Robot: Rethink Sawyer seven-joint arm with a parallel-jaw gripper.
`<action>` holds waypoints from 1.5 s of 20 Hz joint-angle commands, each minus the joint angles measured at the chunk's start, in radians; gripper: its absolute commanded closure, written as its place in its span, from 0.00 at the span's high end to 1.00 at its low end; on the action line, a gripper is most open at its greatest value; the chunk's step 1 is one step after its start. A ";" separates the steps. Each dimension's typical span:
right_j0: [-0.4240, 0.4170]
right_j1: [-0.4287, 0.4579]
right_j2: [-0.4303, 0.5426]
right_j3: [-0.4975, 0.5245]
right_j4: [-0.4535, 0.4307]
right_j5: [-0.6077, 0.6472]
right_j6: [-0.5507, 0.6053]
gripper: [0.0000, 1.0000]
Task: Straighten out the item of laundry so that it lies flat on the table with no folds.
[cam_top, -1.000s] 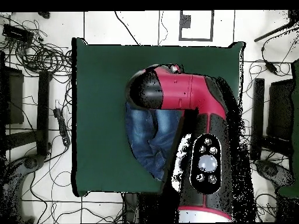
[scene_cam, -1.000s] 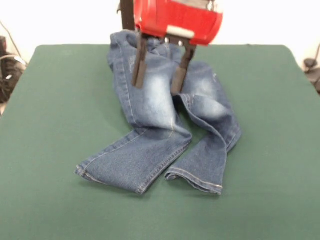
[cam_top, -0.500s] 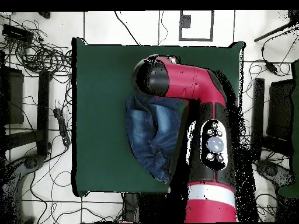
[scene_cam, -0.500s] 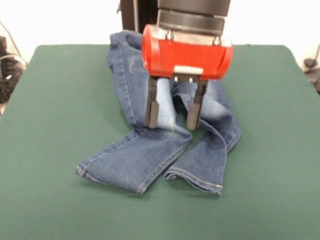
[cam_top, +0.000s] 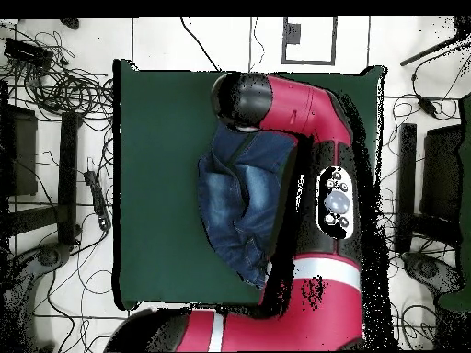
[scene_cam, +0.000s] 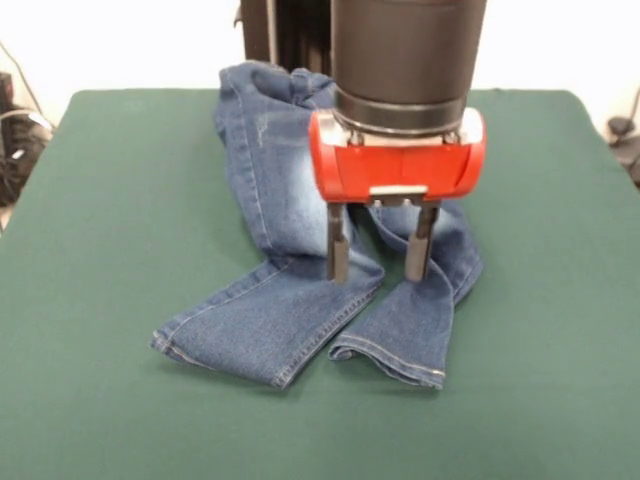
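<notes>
Jeans (scene_cam: 300, 260), one pair only, lying crumpled on the table (scene_cam: 120, 220) and running from the far edge at 12 o'clock down toward the middle. Waistband bunching up against the far edge; both legs bending at the knee, one cuff ending at about 7 o'clock of the heap, the other at about 5 o'clock. Folding over themselves at the knees, so not lying flat yet.

Gripper (scene_cam: 381, 256), one, hanging just above the knee bend, at roughly 3 o'clock of the left-hand leg, with two dark fingers (scene_cam: 338, 255) spread apart and pinching nothing. Probably lining up over the crease between the two legs, judging by the task, to take hold of a fold and pull it out.

Overhead, showing the denim at mid-table and the arm (cam_top: 304, 110) crossing over it, hiding the gripper.

Counting: one pair of jeans, two legs, one gripper, two fingers, one table.
</notes>
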 commanded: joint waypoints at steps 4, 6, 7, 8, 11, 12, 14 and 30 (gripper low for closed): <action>0.043 0.150 0.012 -0.228 0.058 0.455 0.310 1.00; 0.039 0.158 0.008 -0.246 0.057 0.467 0.311 1.00; 0.036 0.166 0.006 -0.258 0.057 0.461 0.319 1.00; 0.035 0.155 0.000 -0.239 0.056 0.453 0.322 1.00; 0.027 0.147 -0.001 -0.228 0.052 0.420 0.305 1.00; 0.020 0.134 0.000 -0.208 0.055 0.401 0.294 1.00; 0.008 0.112 0.013 -0.187 0.049 0.341 0.232 1.00; -0.110 0.048 0.106 -0.198 -0.022 0.242 -0.156 1.00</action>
